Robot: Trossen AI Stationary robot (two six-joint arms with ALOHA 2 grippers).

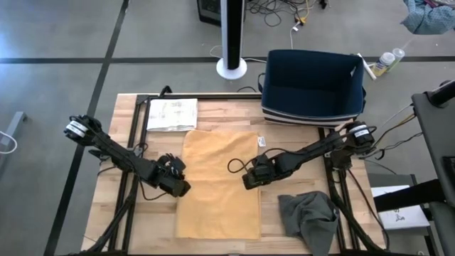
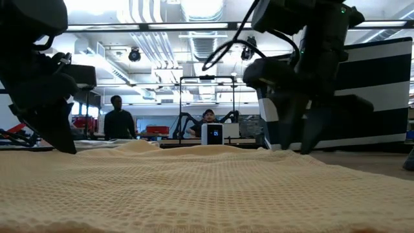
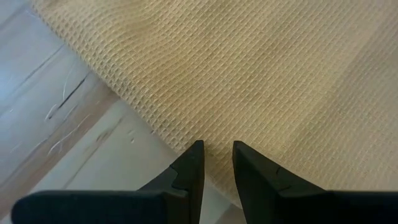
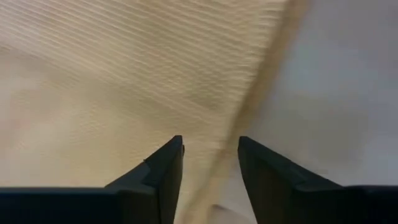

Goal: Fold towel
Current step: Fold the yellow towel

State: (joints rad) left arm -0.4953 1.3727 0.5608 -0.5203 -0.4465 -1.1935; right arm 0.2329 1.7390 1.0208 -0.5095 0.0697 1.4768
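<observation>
A tan waffle-weave towel point(image 1: 217, 181) lies flat on the wooden table point(image 1: 142, 220), its long side running from far to near. My left gripper point(image 1: 181, 188) stands over the towel's left edge point(image 3: 155, 134), pointing steeply down. Its fingers are a little apart, and the weave shows in the gap between them point(image 3: 217, 149). My right gripper point(image 1: 249, 181) stands over the towel's right edge point(image 4: 261, 81). It also points down, open point(image 4: 211, 143), with nothing between its fingers. My left gripper has its fingertips point(image 3: 193, 155) right above the towel's left edge, coming from above. I cannot tell whether they touch the cloth, which lies flat and unlifted there. My right gripper has its fingertips point(image 4: 171, 152) just over the right edge; whether they touch cannot be told.
A dark blue bin point(image 1: 313, 85) stands at the far right. A crumpled grey cloth point(image 1: 309, 217) lies near the right front. A printed sheet point(image 1: 170, 114) lies at the far left. In the low view, people point(image 2: 119, 120) show in the room beyond the table.
</observation>
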